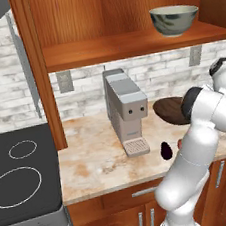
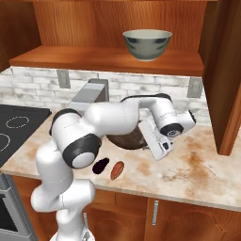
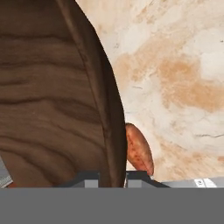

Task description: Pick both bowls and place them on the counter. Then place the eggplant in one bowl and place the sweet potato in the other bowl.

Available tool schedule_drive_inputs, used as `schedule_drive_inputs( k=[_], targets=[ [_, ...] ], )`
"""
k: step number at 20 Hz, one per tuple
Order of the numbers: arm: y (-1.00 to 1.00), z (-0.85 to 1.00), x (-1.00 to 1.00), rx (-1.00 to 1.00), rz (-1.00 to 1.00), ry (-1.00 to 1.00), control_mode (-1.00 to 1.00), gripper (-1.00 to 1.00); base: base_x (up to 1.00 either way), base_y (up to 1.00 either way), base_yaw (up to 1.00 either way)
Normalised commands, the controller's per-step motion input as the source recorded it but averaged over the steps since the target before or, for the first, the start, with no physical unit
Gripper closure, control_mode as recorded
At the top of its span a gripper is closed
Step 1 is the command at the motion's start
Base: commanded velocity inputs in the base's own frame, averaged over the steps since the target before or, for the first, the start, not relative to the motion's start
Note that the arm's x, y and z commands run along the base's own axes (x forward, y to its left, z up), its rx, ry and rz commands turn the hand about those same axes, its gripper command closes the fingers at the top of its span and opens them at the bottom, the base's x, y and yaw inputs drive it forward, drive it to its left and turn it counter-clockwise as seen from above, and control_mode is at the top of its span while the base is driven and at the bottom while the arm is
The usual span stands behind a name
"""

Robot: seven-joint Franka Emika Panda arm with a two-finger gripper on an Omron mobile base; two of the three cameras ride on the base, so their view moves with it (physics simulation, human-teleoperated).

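A dark brown wooden bowl (image 2: 123, 140) is low over the counter (image 2: 197, 164), tilted, and I cannot tell whether it touches. My gripper (image 2: 145, 135) is shut on its rim; in the hand view the bowl (image 3: 48, 96) runs down between the fingertips (image 3: 87, 177) of the gripper (image 3: 111, 177). A grey-green bowl (image 2: 147, 44) stands on the wooden shelf (image 2: 94, 59), and it is at the upper right in the left base view (image 1: 174, 19). The dark eggplant (image 2: 100, 165) and the orange-brown sweet potato (image 2: 117, 170) lie side by side near the counter's front edge, left of the hand. The sweet potato (image 3: 139, 151) peeks out beside the bowl's rim.
A grey coffee machine (image 1: 127, 110) stands on the counter left of the brown bowl (image 1: 167, 110), with the eggplant (image 1: 166, 150) in front of it. A black stove (image 1: 22, 177) lies far left. Cabinet walls (image 2: 226, 75) bound the shelf. Bare counter stretches right of the hand.
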Motion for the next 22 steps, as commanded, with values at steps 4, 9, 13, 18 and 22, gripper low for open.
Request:
schedule_drive_inputs(
  k=[4,9,13,18,22],
  targets=[
    [0.00,-0.23,0.39,-0.14,-0.04,0.00,-1.00,1.00,0.00,0.00,0.00],
    [-0.01,-0.29,0.46,-0.13,-0.06,0.00,-1.00,1.00,0.00,0.00,0.00],
    [0.00,-0.36,0.44,-0.08,-0.07,0.00,-1.00,1.00,0.00,0.00,0.00],
    [0.00,-0.38,0.06,0.00,0.00,-0.02,-1.00,1.00,0.00,0.00,0.00],
    [0.10,-0.31,0.13,0.00,0.00,-0.07,-1.00,1.00,0.00,0.00,0.00]
  ],
)
